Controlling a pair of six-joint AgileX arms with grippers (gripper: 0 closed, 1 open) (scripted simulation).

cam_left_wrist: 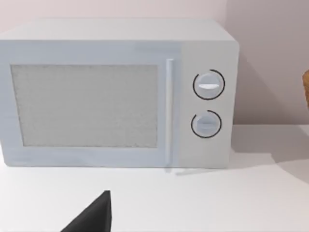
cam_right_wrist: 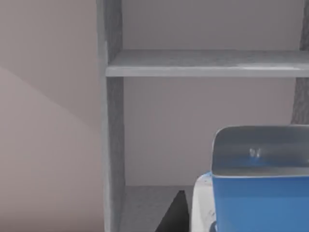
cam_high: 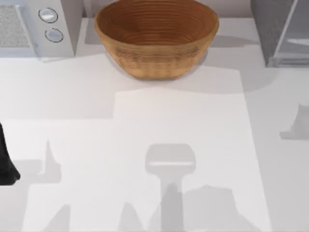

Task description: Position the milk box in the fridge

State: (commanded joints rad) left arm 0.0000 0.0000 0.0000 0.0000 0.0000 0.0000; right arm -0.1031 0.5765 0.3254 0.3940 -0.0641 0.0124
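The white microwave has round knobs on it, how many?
2. On the white boxy microwave, at the table's far left, one round dial sits directly above the other round dial, both right of its speckled window. None looks hidden.

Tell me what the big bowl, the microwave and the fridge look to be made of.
Bowl: woven wicker, matte brown, with ribbed coils ringing its wall. Microwave: smooth white casing, likely plastic or painted metal, with a grainy grey door panel. Fridge: dark-grey speckled body, stone-like or textured; pale matte shelf inside; translucent, glass-like door panel.
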